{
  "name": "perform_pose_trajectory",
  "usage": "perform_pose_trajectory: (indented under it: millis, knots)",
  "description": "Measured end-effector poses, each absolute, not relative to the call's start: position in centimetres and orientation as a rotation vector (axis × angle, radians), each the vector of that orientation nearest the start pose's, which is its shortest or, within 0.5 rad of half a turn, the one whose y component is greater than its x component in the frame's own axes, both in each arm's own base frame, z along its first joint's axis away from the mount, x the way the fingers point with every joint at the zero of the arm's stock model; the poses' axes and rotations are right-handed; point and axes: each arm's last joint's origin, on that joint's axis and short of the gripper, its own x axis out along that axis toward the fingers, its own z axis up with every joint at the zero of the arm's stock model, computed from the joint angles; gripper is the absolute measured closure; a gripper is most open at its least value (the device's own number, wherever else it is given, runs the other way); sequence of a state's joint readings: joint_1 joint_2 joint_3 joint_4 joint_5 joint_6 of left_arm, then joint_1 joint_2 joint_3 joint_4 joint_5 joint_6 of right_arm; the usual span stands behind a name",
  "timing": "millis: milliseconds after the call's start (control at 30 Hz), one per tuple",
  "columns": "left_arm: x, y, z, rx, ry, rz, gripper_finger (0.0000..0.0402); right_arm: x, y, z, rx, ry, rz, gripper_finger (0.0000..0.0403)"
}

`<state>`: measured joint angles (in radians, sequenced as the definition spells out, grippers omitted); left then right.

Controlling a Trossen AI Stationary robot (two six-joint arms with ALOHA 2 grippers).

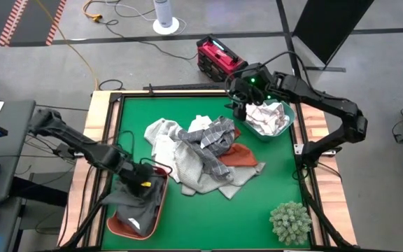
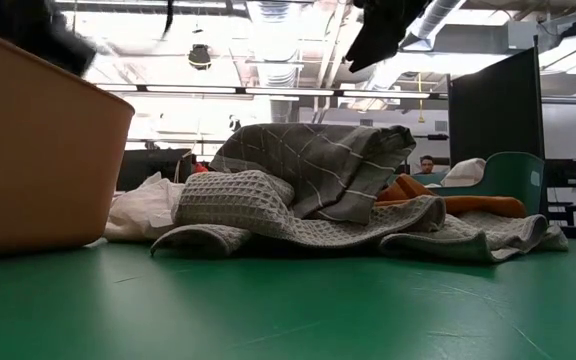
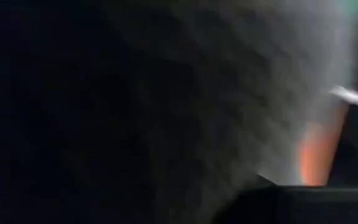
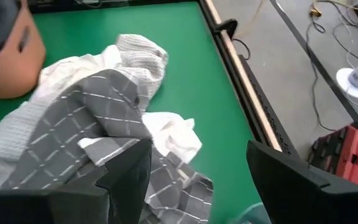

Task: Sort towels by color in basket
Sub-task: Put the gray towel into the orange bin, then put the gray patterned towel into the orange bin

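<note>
Green felt covers the counter (image 1: 257, 203), framed in pale wood, with cables and a red case on the floor beyond. At its middle lies the unsorted heap of towels: a grey checked towel (image 1: 215, 134) draped across the top, a plain grey waffle towel (image 1: 194, 168) spread beneath it, a white towel (image 1: 161, 133) at the heap's left side and a rust-orange towel (image 1: 242, 155) poking out on the right.

Two baskets already hold cloth — a teal basket (image 1: 287, 126) at the right with white towels bunched inside, and an orange basket (image 1: 158, 210) at the near left with dark grey cloth in it. So the sorting looks partly done, with at least four towels left on the felt.

The left gripper (image 1: 140, 180) sits low over the orange basket with its jaws closed; whether they pinch the dark cloth there cannot be told. The right gripper (image 4: 197, 171) hangs just beside the teal basket, over the heap's far edge, jaws spread wide and empty.

A spiky pale-green plant ball (image 1: 290, 221) rests apart at the near right corner. The left wrist view is almost wholly blocked by dark cloth — only a sliver of orange shows. How many towels lie buried in the heap is unclear.
</note>
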<state>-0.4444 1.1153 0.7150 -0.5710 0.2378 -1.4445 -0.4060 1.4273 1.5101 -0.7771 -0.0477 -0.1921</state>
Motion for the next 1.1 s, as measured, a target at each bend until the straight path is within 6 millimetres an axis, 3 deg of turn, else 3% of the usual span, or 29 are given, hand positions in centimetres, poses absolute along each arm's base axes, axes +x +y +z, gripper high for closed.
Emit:
perform_pose_trajectory:
  millis: [233, 333, 467, 767, 1100]
  knots:
    - [17.7, -7.5, 18.1, -1.226, 1.262, 0.385, 0.0399, 28.0, -10.6, 38.8, -0.054, 0.648, -0.235, 0.0112]
    - [17.9, -7.0, 18.2, -1.274, 1.225, 0.396, 0.0377, 28.2, -10.5, 39.0, -0.045, 0.614, -0.195, 0.0112]
    - [18.6, -6.8, 19.8, -1.324, 1.131, 0.341, 0.0325, 28.6, -9.8, 38.6, -0.037, 0.632, -0.149, 0.0112]
    - [18.4, -5.9, 25.1, -1.282, 0.998, 0.104, 0.0209, 32.9, -7.3, 34.8, 0.000, 0.742, -0.041, 0.0112]
    - [13.7, -4.8, 31.2, -1.091, 0.913, -0.095, 0.0213, 38.5, -4.3, 29.4, 0.110, 0.789, 0.008, 0.0112]
